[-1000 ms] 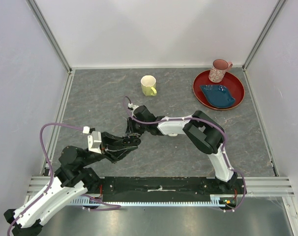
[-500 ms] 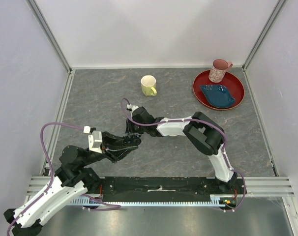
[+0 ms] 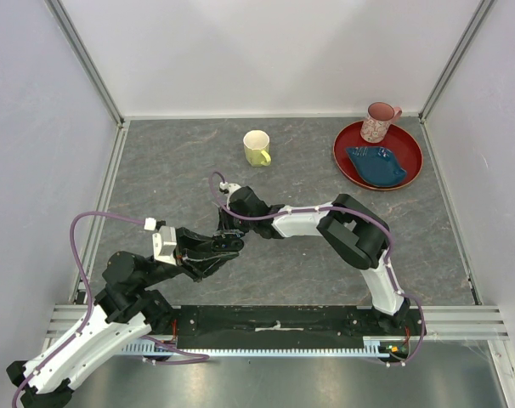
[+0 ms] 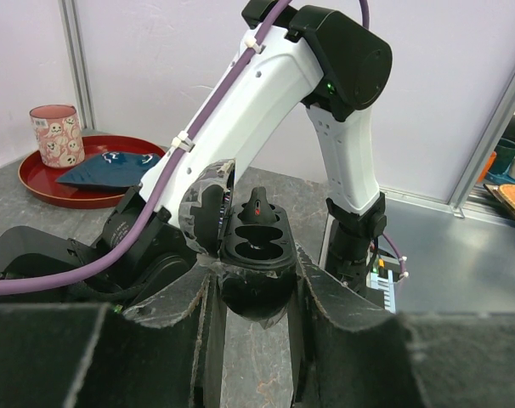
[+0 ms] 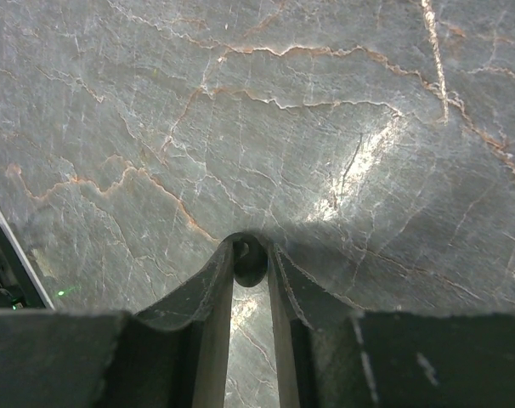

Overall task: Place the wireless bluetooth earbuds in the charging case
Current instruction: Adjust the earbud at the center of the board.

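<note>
Though arms [image 3: 302, 219] hide the bud overhead, left hand [image 4: 253, 293] grips case [image 4: 256, 240], right hand [image 5: 251, 253] pinches bud [image 5: 250, 262]

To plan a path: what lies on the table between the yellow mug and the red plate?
Nothing: the top external view shows bare grey table between the yellow mug and the red plate.

The stone-look tabletop [image 3: 172, 170] is mottled grey, threaded with pale and rust-orange veins. The small ceramic mug [image 3: 257, 148] is pale yellow. Off to the mug's right, a round lacquered tray [image 3: 413, 153] is deep red, with a pink cup [image 3: 378, 121] printed with little white faces and a dark blue dish [image 3: 376, 165]. Nearer than the mug, the open charging case [image 4: 256, 246] is matte black with a red speck, the tiny earbud [image 5: 249, 257] is glossy black, and the arm cable [image 4: 70, 270] is purple.
</note>
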Robot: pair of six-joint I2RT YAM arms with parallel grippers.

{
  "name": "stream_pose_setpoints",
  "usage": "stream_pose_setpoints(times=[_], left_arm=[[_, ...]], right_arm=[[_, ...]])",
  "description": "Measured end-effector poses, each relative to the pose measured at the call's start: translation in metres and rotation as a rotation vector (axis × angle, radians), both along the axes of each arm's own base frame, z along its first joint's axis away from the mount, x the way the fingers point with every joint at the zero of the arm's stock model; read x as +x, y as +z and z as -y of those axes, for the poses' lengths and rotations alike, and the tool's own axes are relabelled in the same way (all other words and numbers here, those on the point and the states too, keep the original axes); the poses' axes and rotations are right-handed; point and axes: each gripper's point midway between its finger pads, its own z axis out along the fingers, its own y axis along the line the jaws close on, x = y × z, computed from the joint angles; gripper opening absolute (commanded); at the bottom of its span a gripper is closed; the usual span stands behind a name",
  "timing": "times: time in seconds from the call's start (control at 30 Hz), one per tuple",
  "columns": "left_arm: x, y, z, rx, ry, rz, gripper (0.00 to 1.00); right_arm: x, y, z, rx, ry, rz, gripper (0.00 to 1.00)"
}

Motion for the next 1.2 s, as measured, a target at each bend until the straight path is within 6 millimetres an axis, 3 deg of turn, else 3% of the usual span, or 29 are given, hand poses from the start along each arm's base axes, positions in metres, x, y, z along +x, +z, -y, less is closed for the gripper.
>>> stream_pose_setpoints(times=[0.33,0.53,0.67,0.97,1.2], left_arm=[[0.0,0.0,0.0,0.0,0.0,-0.001,0.02],[0.0,0.0,0.0,0.0,0.001,-0.001,0.02],[0.001,-0.001,0.0,0.0,0.002,-0.002,0.02],[0.001,-0.001,0.0,0.0,0.007,-0.004,0.02],[0.003,-0.001,0.0,-0.001,0.014,-0.006,0.02]], right_arm=[[-0.002,-0.001,0.001,0.006,0.005,-0.001,0.27],[-0.004,0.0,0.0,0.02,0.01,-0.004,0.09],[-0.005,0.002,0.001,0.037,0.006,-0.004,0.03],[-0.015,0.011,0.013,0.061,-0.025,-0.035,0.0],[-0.027,0.009,0.035,0.023,-0.061,-0.057,0.0]])
